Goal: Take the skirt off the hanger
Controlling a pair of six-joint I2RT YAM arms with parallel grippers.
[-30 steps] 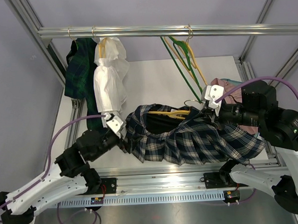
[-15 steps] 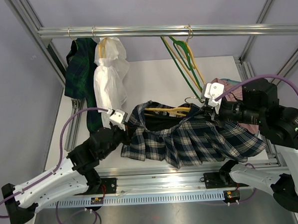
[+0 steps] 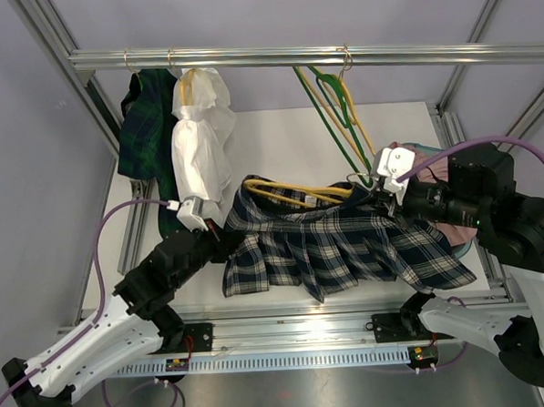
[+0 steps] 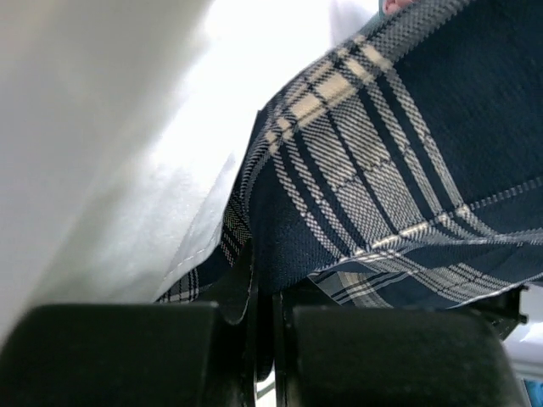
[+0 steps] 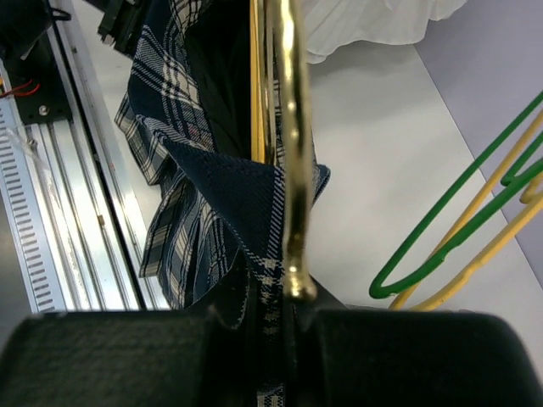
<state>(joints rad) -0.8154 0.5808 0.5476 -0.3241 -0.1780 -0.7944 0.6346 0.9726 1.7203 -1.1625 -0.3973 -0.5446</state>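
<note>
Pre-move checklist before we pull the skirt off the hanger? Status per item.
1. Left gripper shut on the plaid skirt edge: ok, cloth is pinched between the fingers in the left wrist view.
2. Right gripper shut on the yellow hanger hook: not ok, skirt cloth is pinched in it instead.
3. Hanger free of skirt: not ok, its arms sit inside the waistband.
4. Skirt clear of the white garment on the rail: cannot tell, they sit close by the left gripper.
5. Spare hangers clear of the right arm: cannot tell, they hang just beside it.
</note>
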